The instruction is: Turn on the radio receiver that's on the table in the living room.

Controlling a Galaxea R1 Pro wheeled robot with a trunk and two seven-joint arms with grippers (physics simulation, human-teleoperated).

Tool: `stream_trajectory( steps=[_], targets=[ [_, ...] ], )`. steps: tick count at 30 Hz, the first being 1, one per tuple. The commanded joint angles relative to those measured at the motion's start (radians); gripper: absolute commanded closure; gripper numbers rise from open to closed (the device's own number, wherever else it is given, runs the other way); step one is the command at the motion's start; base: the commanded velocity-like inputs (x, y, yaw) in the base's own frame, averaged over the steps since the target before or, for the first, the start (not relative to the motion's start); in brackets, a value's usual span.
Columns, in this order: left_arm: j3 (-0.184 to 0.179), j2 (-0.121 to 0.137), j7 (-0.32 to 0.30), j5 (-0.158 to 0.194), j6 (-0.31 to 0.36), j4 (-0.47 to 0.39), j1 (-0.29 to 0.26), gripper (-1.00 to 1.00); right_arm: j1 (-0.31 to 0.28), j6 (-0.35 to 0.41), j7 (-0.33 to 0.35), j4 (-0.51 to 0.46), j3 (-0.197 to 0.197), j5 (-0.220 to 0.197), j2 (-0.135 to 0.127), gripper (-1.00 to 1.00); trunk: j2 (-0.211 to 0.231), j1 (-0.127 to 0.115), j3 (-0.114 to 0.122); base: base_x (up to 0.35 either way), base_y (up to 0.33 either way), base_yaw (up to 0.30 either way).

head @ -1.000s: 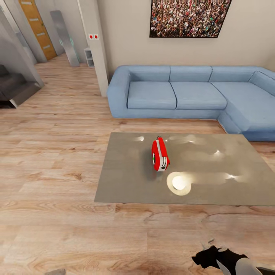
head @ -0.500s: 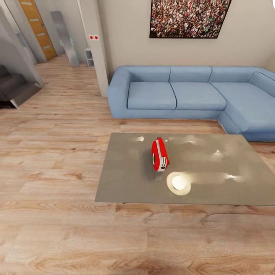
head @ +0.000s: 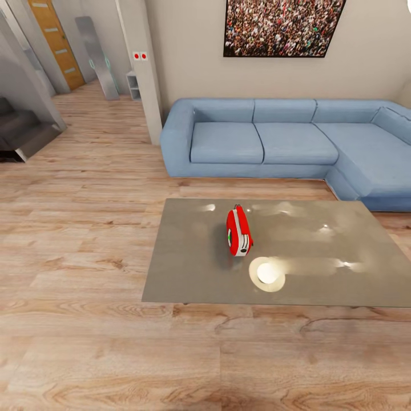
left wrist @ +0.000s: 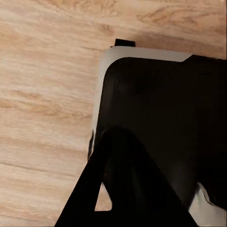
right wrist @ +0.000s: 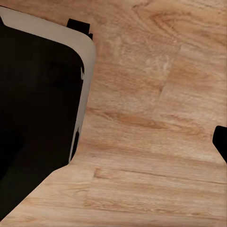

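Head view, from left: wood floor [head: 85, 257], then the radio receiver [head: 239, 231] upright near the middle of the glossy grey table [head: 188, 274], with the blue sofa [head: 285, 142] behind. Left wrist view has the left gripper [left wrist: 120, 189] over the robot's dark base [left wrist: 165, 104]; whether its fingers are apart or together cannot be told.

one radio receiver [head: 239, 231], one table [head: 188, 268], one sofa [head: 285, 142].

The radio [head: 239, 231] is standing on the table [head: 188, 268], left of its middle. The sofa [head: 285, 142] is sitting behind the table, a picture [head: 282, 27] hanging above it.
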Motion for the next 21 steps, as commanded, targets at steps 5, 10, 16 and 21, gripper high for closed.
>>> stream_trajectory(
  steps=[5, 10, 16, 21],
  targets=[
    [0.001, -0.081, 0.0, 0.003, 0.002, -0.001, 0.0, 1.0, 0.0, 0.0, 0.0, 0.0, 0.0, 0.0, 0.0, -1.0, 0.0, 0.0, 0.0, 0.0, 0.0, 0.0],
    [0.001, -0.099, 0.001, 0.003, 0.002, -0.001, 0.0, 1.0, 0.0, 0.0, 0.0, 0.0, 0.0, 0.0, 0.0, -1.0, 0.0, 0.0, 0.0, 0.0, 0.0, 0.0],
    [0.001, -0.1, 0.002, 0.003, 0.002, -0.001, 0.0, 1.0, 0.0, 0.0, 0.0, 0.0, 0.0, 0.0, 0.001, -1.0, 0.0, 0.0, 0.0, 0.0, 0.0, 0.0],
    [0.001, -0.102, 0.002, 0.003, 0.002, -0.001, 0.0, 1.0, 0.0, 0.0, 0.0, 0.0, 0.0, 0.0, 0.0, -1.0, 0.0, 0.0, 0.0, 0.0, 0.0, 0.0]
  ],
)
